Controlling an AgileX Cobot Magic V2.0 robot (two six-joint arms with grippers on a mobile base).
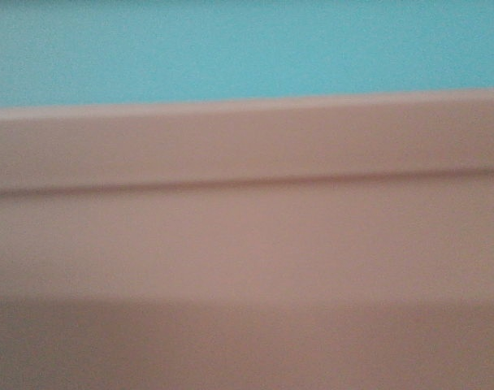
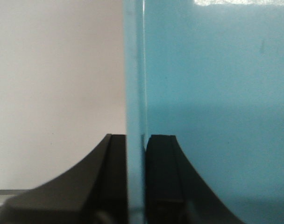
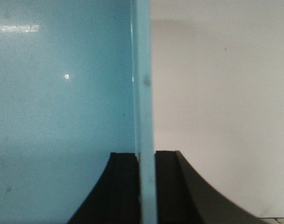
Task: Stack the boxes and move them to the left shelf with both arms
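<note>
In the left wrist view, the left gripper (image 2: 135, 140) is clamped on a thin wall of the turquoise tub (image 2: 216, 93), with one black finger on each face. A pale surface lies left of this wall. In the front view, the salmon pink tub (image 1: 247, 244) fills the near lower part, very close and blurred, and the turquoise tub shows above its rim. In the right wrist view, the right gripper (image 3: 146, 156) is clamped on a turquoise wall in the same way.

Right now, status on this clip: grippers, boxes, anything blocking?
Left gripper shut on turquoise tub wall, right gripper likewise. Pink tub fills front view, turquoise above its rim. Surroundings hidden; obstructions cannot be judged.
</note>
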